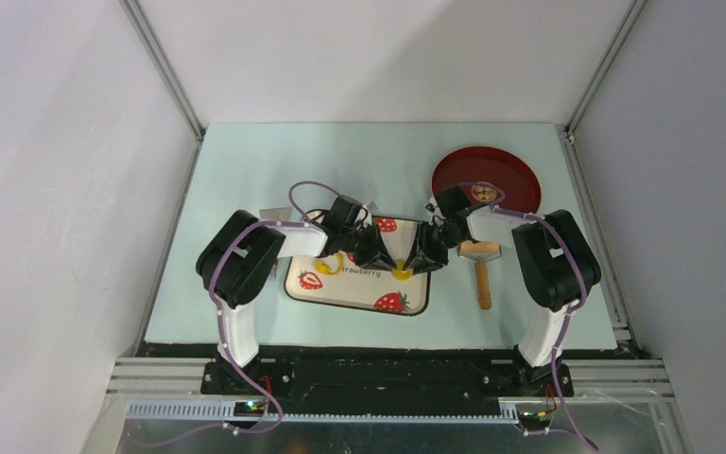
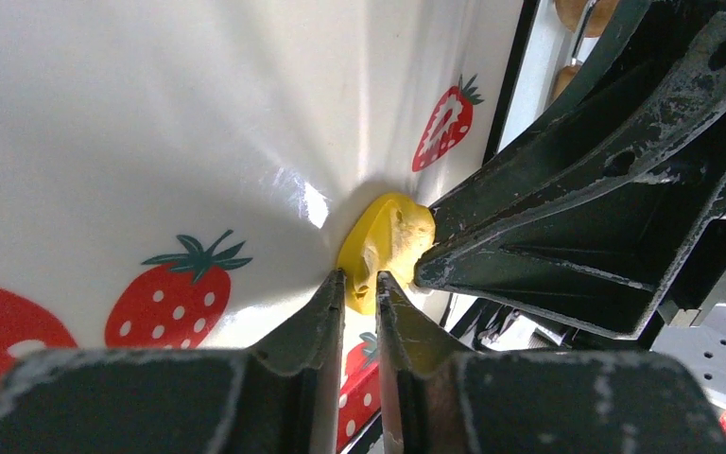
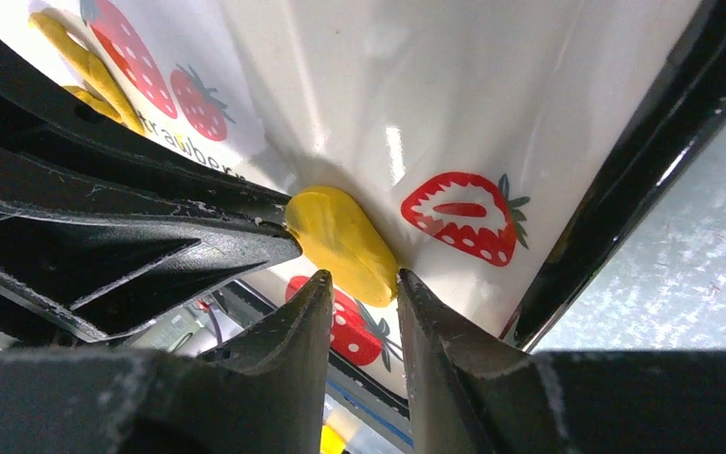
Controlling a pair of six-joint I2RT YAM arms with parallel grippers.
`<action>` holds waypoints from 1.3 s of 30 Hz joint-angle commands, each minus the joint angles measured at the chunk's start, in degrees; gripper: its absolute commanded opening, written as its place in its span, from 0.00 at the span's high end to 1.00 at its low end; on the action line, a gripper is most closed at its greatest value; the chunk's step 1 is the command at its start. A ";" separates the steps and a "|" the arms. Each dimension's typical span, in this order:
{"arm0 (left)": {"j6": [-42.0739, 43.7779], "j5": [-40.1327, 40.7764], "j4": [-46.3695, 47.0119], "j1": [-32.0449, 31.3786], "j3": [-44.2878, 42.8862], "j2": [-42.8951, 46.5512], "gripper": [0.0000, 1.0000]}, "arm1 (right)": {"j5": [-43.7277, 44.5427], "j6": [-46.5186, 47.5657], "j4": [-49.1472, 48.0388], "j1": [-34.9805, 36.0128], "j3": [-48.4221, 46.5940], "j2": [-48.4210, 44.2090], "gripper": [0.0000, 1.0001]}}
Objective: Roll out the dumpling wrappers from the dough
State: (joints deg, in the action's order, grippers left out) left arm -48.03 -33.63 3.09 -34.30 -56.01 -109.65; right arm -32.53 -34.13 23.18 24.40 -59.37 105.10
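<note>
The yellow dumpling wrapper [image 1: 402, 274] is a small round disc, tilted up on edge over the strawberry-print tray [image 1: 340, 293]. My left gripper [image 1: 385, 261] and right gripper [image 1: 417, 262] meet at it from either side. In the left wrist view my left gripper [image 2: 360, 282] is nearly closed, with the wrapper's [image 2: 386, 241] lower edge between its tips. In the right wrist view my right gripper [image 3: 363, 278] stands a small gap apart, with the wrapper's [image 3: 340, 238] end between its tips. The leftover yellow dough [image 1: 326, 266] lies at the tray's left. The tan-brown wrapper [image 1: 481, 194] lies on the red plate [image 1: 510, 175].
A wooden-handled roller [image 1: 483, 276] lies on the table to the right of the tray, under my right arm. The red plate is at the back right. The leftover dough strips also show in the right wrist view [image 3: 80, 66]. Grey walls enclose the table.
</note>
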 commanded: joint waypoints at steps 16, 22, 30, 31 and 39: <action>-1.30 -6.98 5.25 -1.42 -3.36 0.25 0.70 | -3.46 -1.36 -3.65 -0.96 -0.57 -3.18 0.64; -0.54 -3.89 4.77 -1.32 -1.77 1.51 0.67 | -1.27 -0.39 -1.59 -1.19 -0.61 -4.63 0.62; 3.72 0.77 -1.01 -1.24 -0.76 1.98 0.62 | 4.04 2.74 2.04 -1.12 -0.59 -4.25 0.57; 3.80 0.81 -1.04 -1.27 -0.76 1.80 0.62 | 4.09 3.06 2.20 -1.09 -0.62 -4.09 0.57; 3.19 -1.67 0.48 -1.35 -2.58 -0.08 0.62 | 4.60 3.17 2.11 -1.05 -0.62 -3.73 0.58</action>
State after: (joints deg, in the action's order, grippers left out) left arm -45.87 -34.24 2.31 -35.14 -56.97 -109.62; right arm -29.69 -31.92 24.23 23.18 -59.37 102.63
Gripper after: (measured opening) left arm 0.384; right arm 0.427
